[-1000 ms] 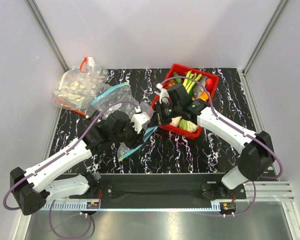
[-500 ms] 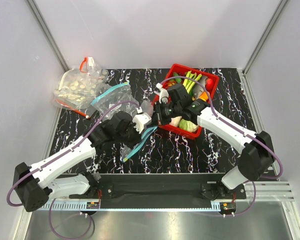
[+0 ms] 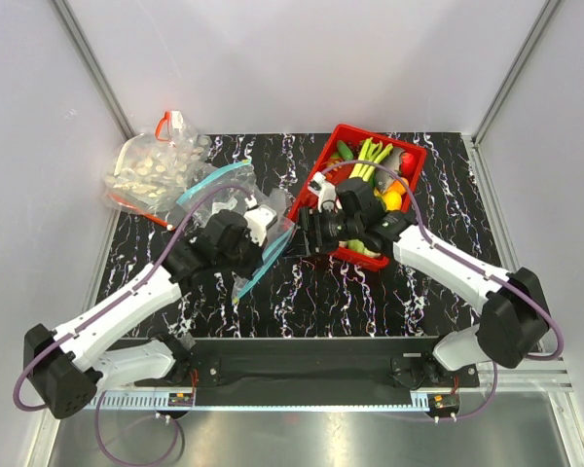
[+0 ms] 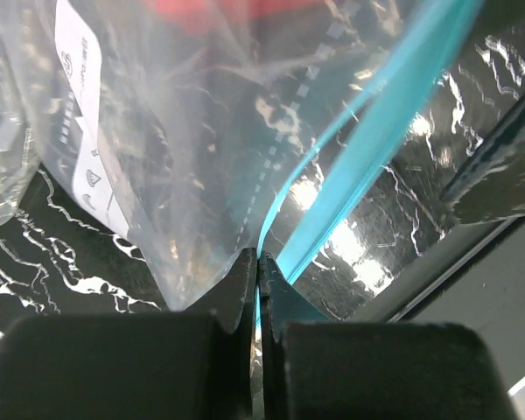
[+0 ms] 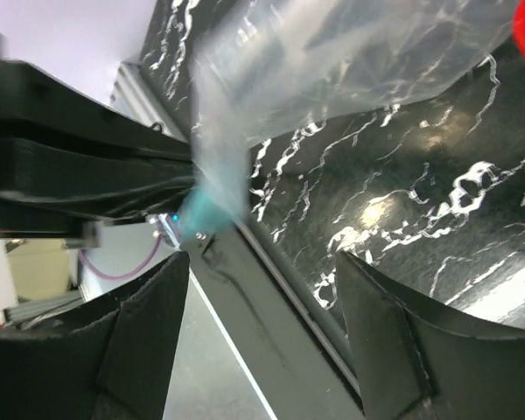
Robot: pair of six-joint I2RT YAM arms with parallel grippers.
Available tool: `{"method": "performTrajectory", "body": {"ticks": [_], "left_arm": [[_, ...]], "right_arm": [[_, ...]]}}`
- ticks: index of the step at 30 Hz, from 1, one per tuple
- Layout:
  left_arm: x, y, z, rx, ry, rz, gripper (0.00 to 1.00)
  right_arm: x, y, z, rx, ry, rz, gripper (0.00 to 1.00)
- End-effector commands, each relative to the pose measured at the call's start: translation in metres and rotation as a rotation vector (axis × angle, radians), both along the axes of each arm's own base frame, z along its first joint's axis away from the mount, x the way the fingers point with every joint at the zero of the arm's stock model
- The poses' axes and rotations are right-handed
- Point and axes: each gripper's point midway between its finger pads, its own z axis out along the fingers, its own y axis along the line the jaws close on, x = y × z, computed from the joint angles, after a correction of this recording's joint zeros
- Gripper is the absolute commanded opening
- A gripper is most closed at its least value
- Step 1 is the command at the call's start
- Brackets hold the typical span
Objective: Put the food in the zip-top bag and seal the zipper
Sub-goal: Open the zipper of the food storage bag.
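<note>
The zip-top bag (image 3: 236, 195) lies crumpled left of the table's middle, its white label (image 4: 80, 105) facing the left wrist camera. My left gripper (image 4: 259, 265) is shut on the teal zipper (image 4: 367, 131) at the bag's lower corner, also seen from above as the left gripper (image 3: 271, 236) on the zipper (image 3: 258, 272). My right gripper (image 3: 302, 236) hangs just right of that corner, open, with nothing between its fingers; the wrist view shows the right gripper (image 5: 262, 262) wide apart below the blurred bag (image 5: 262, 79). The food sits in the red basket (image 3: 311, 175), with the leek's green leaves (image 3: 370, 156) showing.
A second clear bag with a red zipper (image 3: 151, 170) and small white pieces lies at the back left. Orange and red toy produce (image 3: 397, 190) share the basket. The table's metal front rail (image 5: 271, 324) runs along its near edge.
My left gripper has closed on the teal zipper and shifted slightly left with it. My right gripper has opened, let go of the bag and drawn back slightly.
</note>
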Motion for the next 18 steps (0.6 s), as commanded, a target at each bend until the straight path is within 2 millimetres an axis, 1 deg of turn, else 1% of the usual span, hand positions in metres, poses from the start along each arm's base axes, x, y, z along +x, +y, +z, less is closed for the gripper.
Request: {"method": "performTrajectory", "body": {"ticks": [1,2,3,4,7,11,12,15,18], "left_arm": [[0.01,-0.001,0.03,-0.08,-0.047,0.05,0.0],[0.008,-0.003,0.031,-0.093,-0.039,0.037,0.0],[0.008,-0.004,0.032,-0.098,-0.037,0.031,0.0],[0.007,-0.005,0.032,-0.1,-0.033,0.026,0.0],[0.007,-0.006,0.035,-0.11,-0.032,0.02,0.0],[0.005,-0.007,0.039,-0.129,-0.037,0.014,0.0],[0.006,-0.007,0.04,-0.132,-0.038,0.016,0.0],[0.006,-0.005,0.044,-0.146,-0.054,0.023,0.0],[0.005,-0.004,0.049,-0.159,-0.07,0.024,0.0]], "right_arm": [[0.005,0.012,0.013,0.045,-0.112,-0.004,0.74],[0.008,0.014,0.011,0.032,-0.131,-0.024,0.74],[0.002,0.021,0.008,0.026,-0.14,-0.01,0.73],[0.003,0.024,0.006,0.02,-0.149,-0.016,0.73],[0.009,0.034,0.007,0.005,-0.2,-0.047,0.68],[0.01,0.048,0.009,0.012,-0.231,-0.07,0.62],[0.012,0.049,0.009,0.011,-0.235,-0.083,0.58],[0.021,0.048,0.003,-0.014,-0.234,-0.135,0.52],[0.029,0.045,0.001,-0.025,-0.24,-0.189,0.47]]}}
